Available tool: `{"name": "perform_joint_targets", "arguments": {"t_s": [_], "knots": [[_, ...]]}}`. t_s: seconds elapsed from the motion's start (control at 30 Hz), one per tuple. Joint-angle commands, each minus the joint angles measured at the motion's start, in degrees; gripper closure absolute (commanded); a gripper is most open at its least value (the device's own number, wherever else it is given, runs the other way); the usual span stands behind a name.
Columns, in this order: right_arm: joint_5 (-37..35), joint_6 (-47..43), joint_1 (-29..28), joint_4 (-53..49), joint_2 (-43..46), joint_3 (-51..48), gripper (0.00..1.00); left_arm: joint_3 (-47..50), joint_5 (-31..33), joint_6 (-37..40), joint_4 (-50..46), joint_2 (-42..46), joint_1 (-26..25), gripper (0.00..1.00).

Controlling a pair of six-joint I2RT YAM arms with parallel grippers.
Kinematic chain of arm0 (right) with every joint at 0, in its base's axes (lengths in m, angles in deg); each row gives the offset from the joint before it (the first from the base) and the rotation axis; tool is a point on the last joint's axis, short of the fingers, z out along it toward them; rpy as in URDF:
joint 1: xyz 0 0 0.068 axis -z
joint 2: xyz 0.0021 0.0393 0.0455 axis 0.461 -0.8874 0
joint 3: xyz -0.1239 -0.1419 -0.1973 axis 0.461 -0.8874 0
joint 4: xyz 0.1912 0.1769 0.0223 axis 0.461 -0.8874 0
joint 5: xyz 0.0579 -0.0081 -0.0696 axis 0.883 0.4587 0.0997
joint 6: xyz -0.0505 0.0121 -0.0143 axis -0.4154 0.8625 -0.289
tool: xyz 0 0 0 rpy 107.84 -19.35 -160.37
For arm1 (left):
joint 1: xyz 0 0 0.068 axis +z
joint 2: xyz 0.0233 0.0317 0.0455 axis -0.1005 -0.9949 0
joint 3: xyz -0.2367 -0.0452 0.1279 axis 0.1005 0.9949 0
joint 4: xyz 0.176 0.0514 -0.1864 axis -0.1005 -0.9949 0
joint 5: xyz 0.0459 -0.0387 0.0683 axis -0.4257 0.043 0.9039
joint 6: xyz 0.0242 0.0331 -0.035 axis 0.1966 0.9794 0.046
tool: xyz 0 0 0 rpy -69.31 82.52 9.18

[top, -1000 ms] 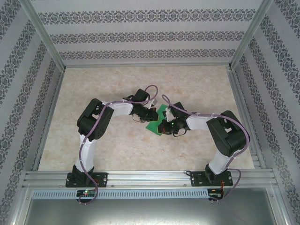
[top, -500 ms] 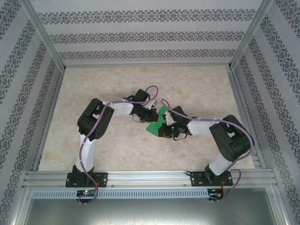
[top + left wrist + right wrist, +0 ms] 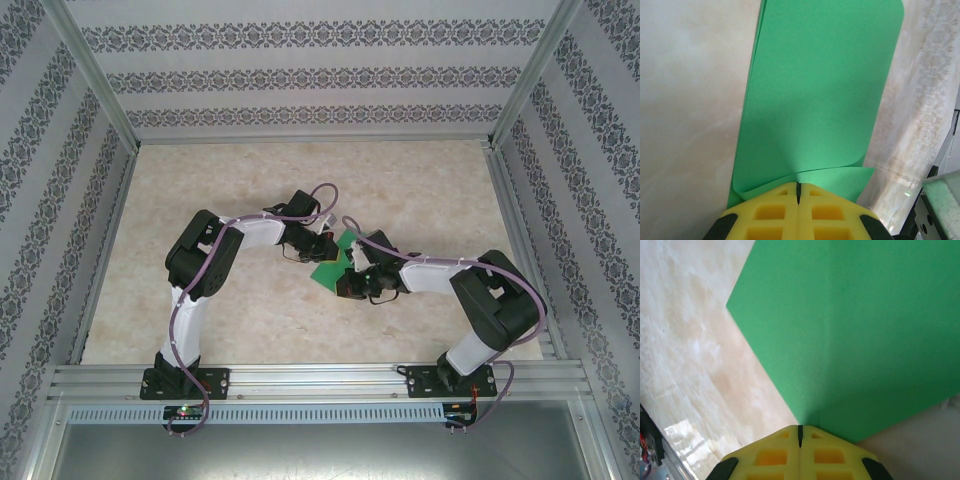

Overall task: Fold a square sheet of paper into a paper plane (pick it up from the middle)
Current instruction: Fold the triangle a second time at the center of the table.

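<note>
- Yellow pads of the left fingers sit pressed flat together at the bottom of the left wrist view. A green edge runs into the seam between them, so I judge they are pinching the sheet of paper there to anchor that side.
- Yellow pads of the right fingers are likewise closed with no gap. They nip the near edge of the same sheet, beside the spot where a faint crease runs away from them. Gripping close to that line looks meant to keep the fold true.
- Just beyond the left pads, the paper doubles over itself in a soft, rounded loop that is not pressed flat. A lower layer peeks out along its left side.
- From above, the sheet lies near the middle of the surface, between the two wrists and largely covered by them. The left wrist comes in from the far-left side and the right from the near-right. Opposed grips like this let one side hold while the other works the fold.
- No pointed nose shows, only a folded-over shape, so the plane seems to be at an early fold.
- Farther out, the pale marbled surface runs to the patterned walls.
</note>
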Motion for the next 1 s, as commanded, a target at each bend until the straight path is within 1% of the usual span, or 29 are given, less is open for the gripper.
{"name": "perform_joint_targets", "arguments": {"t_s": [0.0, 0.17, 0.33, 0.73, 0.97], "knots": [[1.31, 1.32, -0.79, -4.24, 2.36, 0.22, 1.0, 1.41, 6.53, 1.79, -5.29, -3.71, 0.38, 0.98], [0.23, 2.08, 0.07, -5.37, 5.64, 1.56, 1.0, 1.43, 6.17, 1.51, -4.86, -3.67, 0.33, 0.97], [0.46, 4.03, 2.54, -2.66, 7.25, 1.57, 1.0, 1.6, 6.15, 1.76, -5.01, -3.4, 0.37, 0.97], [3.32, 4.64, 1.35, 2.6, -2.01, 2.97, 1.0, 1.6, 6.33, 1.78, -5.0, -3.46, 0.37, 0.97], [3.29, 3.65, 0.44, 1.65, -2.97, 1.34, 1.0, 1.18, 6.61, 2.21, -5.55, -3.75, 0.35, 0.97]]}}
